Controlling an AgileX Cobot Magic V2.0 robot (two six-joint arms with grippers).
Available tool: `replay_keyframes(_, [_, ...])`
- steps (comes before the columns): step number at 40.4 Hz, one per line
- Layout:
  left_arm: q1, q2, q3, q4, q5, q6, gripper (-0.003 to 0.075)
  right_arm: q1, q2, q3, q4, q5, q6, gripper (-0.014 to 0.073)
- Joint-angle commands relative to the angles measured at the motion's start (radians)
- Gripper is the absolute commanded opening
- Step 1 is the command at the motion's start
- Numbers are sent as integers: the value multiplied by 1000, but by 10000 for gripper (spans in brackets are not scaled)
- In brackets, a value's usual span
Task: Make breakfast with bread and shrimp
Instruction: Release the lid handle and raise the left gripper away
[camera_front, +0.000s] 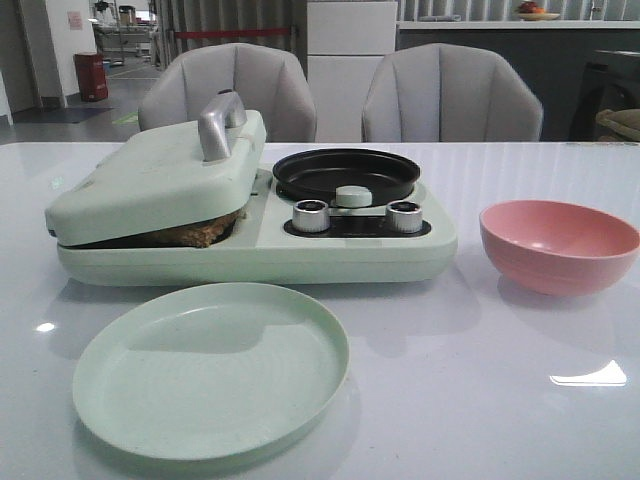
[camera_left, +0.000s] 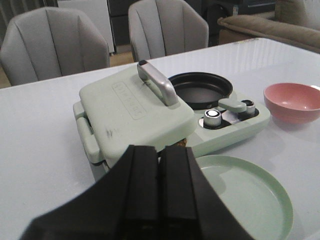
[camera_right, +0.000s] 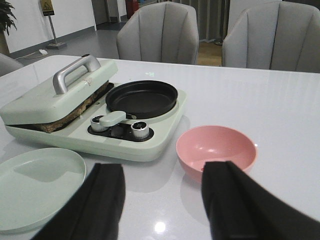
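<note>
**Bread under the lid, both sets of fingers empty**

Nearest the front camera lies the pale green plate (camera_front: 210, 368), bare on the desk (camera_front: 560, 400). Behind it the bread (camera_front: 195, 233) sits clamped under the sandwich maker's lid (camera_front: 160, 175), only its brown edge showing. My left fingers (camera_left: 159, 192) are pressed together, holding nothing; my right fingers (camera_right: 162, 200) are partly spread, empty, with the pink bowl (camera_right: 216, 150) ahead. I see no shrimp. The lid's handle (camera_left: 159, 82) lies ahead of my left fingers, so that arm looks better placed to lift it.
</note>
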Motion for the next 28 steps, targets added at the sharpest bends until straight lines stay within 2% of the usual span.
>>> replay_keyframes(1, [-7, -4, -20, -22, -111, -11, 32, -4, 21, -26, -5, -92, -6, 459])
replay_keyframes(18, [-7, -4, -20, -22, -102, -11, 32, -4, 30, -38, 19, -82, -6, 459])
replay_keyframes(28, [-7, -4, -20, -22, -102, -11, 32, -4, 235, -163, -2, -70, -6, 459])
